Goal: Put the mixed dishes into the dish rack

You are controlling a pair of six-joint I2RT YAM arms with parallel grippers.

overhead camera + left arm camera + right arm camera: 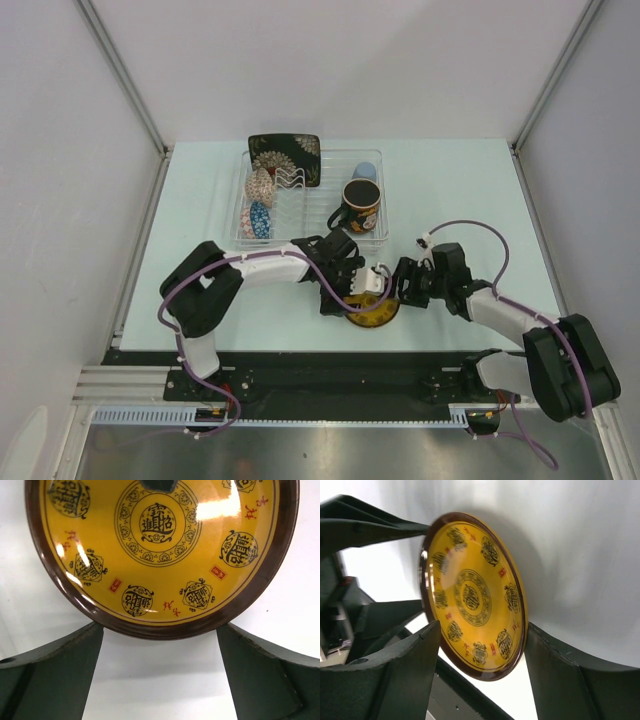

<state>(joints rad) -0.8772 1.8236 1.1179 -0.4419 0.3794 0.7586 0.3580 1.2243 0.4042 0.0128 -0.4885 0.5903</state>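
Observation:
The yellow round saucer (375, 318) with a brown rim sits near the table's front edge, between both grippers. In the right wrist view the saucer (475, 597) looks tipped up on edge. My right gripper (482, 627) straddles its lower rim with jaws wide; one finger (540, 660) touches the saucer's back, while the other stands just in front of its face and I cannot tell if it touches. My left gripper (160, 630) is wide open, its fingertips (95, 635) at the saucer (160, 540) rim. The clear dish rack (243, 232) holds the black square plate (285, 158), beige bowl (262, 185), blue saucer (260, 217), pale blue cup (366, 172) and dark mug (358, 205).
The dish rack stands at the back middle of the pale table (460, 200). A black rail (320, 365) runs along the front edge just below the saucer. White walls enclose the table on three sides.

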